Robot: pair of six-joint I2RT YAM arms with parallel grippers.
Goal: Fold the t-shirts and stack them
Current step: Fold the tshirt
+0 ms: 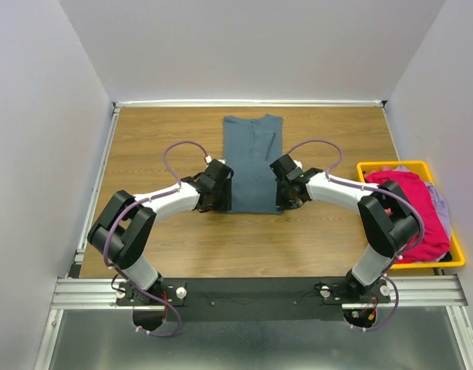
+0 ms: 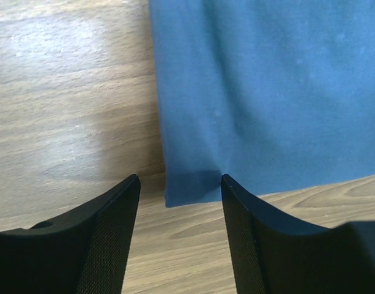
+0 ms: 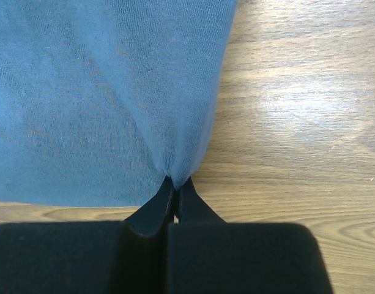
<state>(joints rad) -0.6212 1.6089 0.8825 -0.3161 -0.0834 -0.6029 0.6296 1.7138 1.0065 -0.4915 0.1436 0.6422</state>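
Observation:
A slate blue-grey t-shirt (image 1: 252, 158) lies folded into a long strip on the table, collar at the far end. My left gripper (image 1: 218, 199) is open, its jaws either side of the shirt's near left corner (image 2: 188, 187), just short of it. My right gripper (image 1: 283, 199) is shut on the shirt's near right corner (image 3: 181, 165), the cloth bunched up between the jaws. A magenta-pink t-shirt (image 1: 412, 208) lies heaped in the yellow bin (image 1: 454, 260), with pale grey-blue cloth (image 1: 439, 202) under it.
The yellow bin stands at the right edge of the wooden table (image 1: 159, 139), right beside the right arm's elbow (image 1: 386, 220). White walls close in the table at the back and both sides.

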